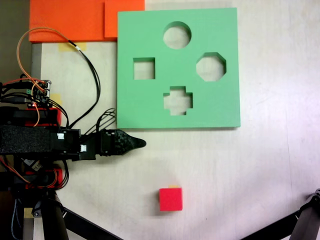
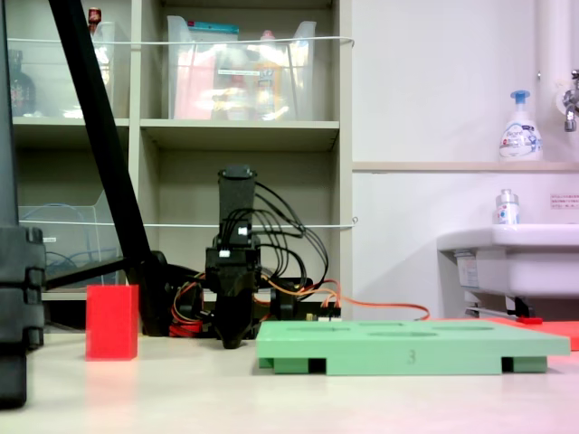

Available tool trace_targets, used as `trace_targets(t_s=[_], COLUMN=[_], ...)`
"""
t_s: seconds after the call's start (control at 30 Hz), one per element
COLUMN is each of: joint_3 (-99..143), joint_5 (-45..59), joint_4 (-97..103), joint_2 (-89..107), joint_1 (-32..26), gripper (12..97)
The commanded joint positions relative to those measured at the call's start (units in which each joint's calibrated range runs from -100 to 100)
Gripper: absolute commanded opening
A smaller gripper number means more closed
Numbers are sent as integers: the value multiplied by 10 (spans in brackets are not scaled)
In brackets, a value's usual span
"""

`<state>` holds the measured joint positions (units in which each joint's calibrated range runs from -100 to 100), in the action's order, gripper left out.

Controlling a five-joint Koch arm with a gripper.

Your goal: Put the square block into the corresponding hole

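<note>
From above, the gripper [image 1: 140, 143] is seen low beside the green foam board [image 1: 135, 110], its jaws part open, nothing held. The square block [image 1: 170, 199] sits apart on the table [image 1: 260, 170]; the square hole [image 1: 144, 68] is empty. From table level, the gripper [image 2: 233, 341] is seen between block [image 2: 112, 322] and board [image 2: 412, 348].

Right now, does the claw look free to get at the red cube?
Probably yes. The cube stands alone on bare table, apart from the claw and the green board, and nothing lies between them. Whether the arm's reach suffices can't be judged.
</note>
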<state>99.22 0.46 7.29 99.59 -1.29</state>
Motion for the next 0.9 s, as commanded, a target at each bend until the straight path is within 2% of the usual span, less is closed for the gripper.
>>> trace_targets(t_s=[0.0,0.43,0.5,0.57,0.73,0.87], joint_3=[8,8,8,8,8,8], joint_5=[0,0,-33,-89,-109,-203], joint_4=[-53,-53,-53,-45,-57,-54], joint_2=[4,4,4,4,4,4], joint_1=[3,4,11,37,100,141], gripper=[503,482,483,485,483,486])
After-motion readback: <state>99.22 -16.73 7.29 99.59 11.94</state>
